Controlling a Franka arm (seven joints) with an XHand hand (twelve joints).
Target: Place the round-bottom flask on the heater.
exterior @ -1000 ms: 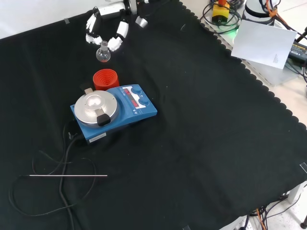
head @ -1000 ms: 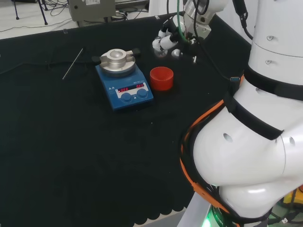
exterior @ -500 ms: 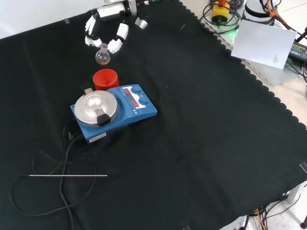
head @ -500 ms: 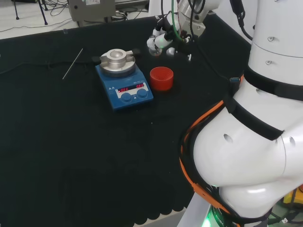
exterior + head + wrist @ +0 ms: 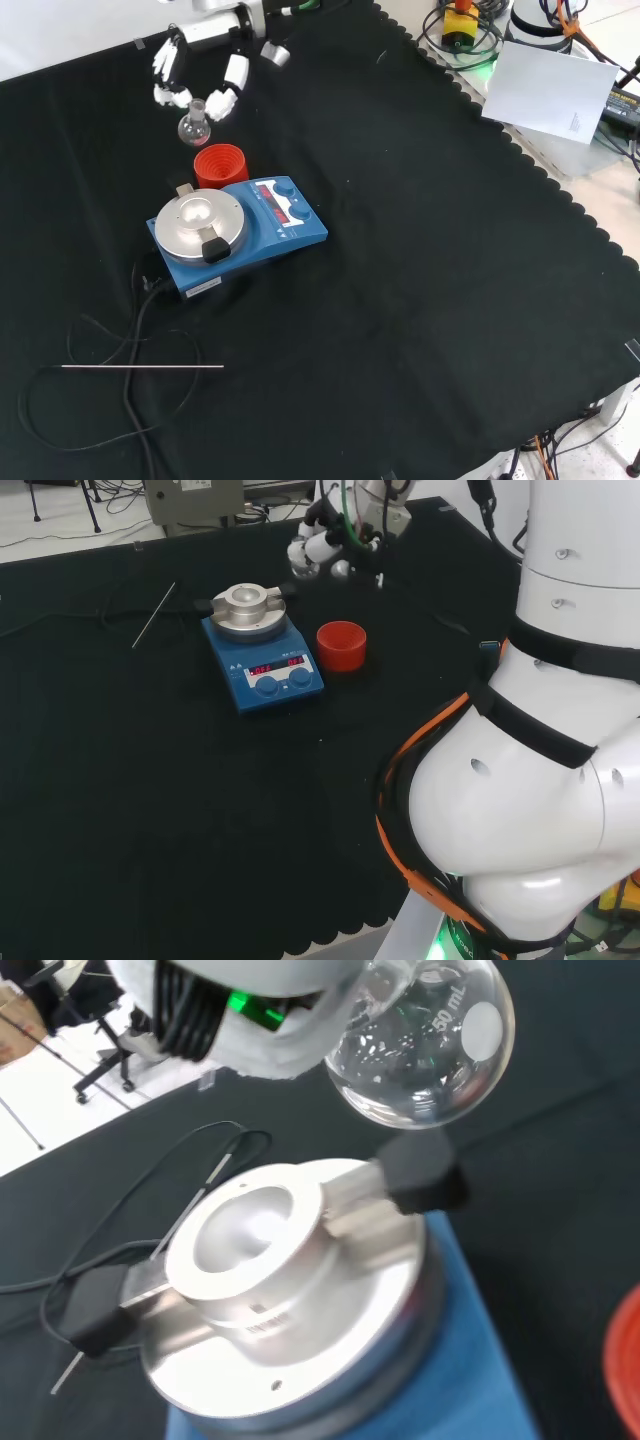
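We see the hand (image 5: 200, 62) pinching the round-bottom flask (image 5: 194, 125) by its neck, held in the air just behind the heater (image 5: 236, 235) and the red stand (image 5: 221, 165).

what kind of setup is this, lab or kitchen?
Most likely a robotics lab bench staged for chemistry work. The hand holds a round-bottom flask near a blue heater with a metal block; a red stand sits on the black cloth.

White arm reaching over the bench, hand (image 5: 196, 62) raised above the cloth, fingers (image 5: 228, 88) curled downward in a pinch
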